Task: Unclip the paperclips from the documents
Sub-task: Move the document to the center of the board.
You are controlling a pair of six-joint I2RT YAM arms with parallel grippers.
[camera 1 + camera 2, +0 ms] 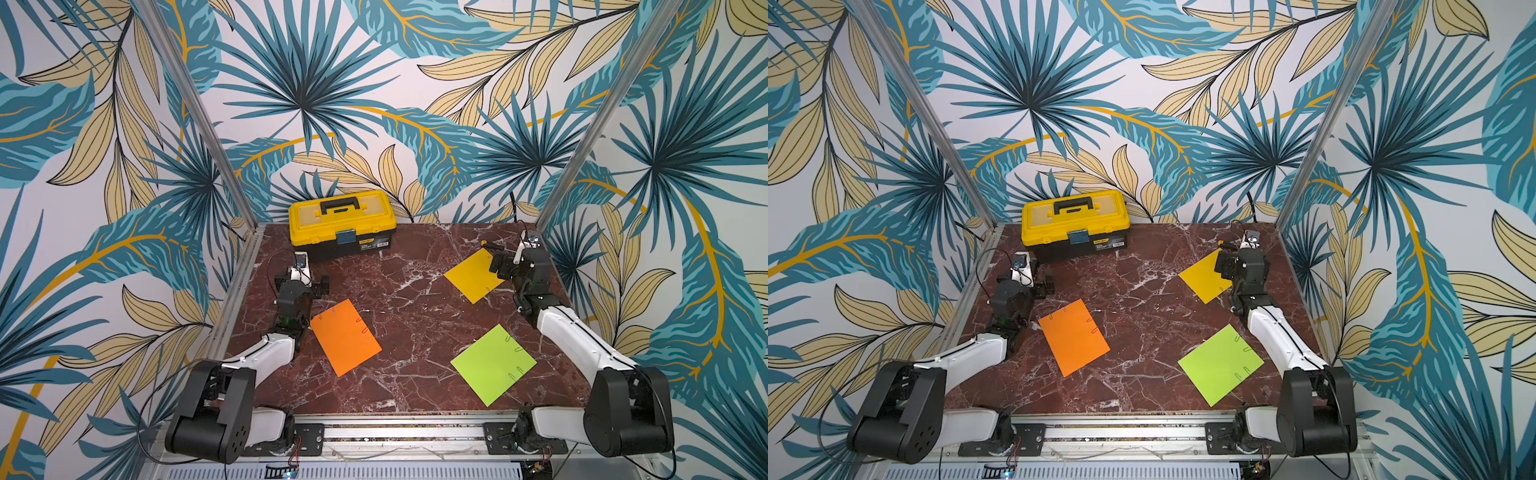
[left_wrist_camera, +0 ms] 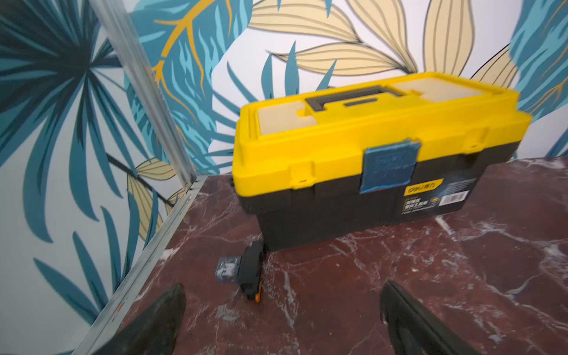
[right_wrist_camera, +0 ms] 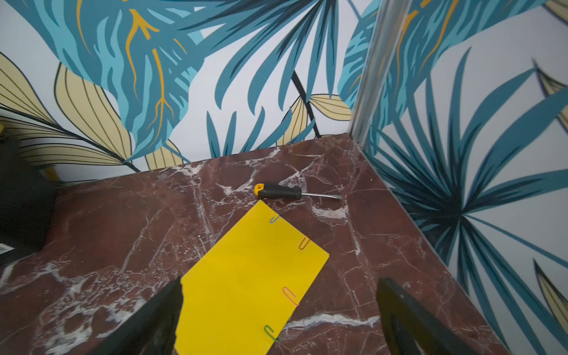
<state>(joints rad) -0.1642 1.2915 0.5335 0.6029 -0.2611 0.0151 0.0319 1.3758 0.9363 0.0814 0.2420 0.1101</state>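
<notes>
My right fingers hang wide above the yellow sheet.
I see its edge with four paperclips flat on the bench between those empty fingers; my left fingers gape too, facing the toolbox.

Both top views look down from six o'clock over the table. Low wrist cameras face toolbox and yellow sheet

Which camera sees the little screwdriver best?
The right wrist view: the screwdriver lies whole and close, just beyond the yellow sheet. In both top views it is tiny, partly hidden by the right arm. The left wrist view misses it.
</notes>
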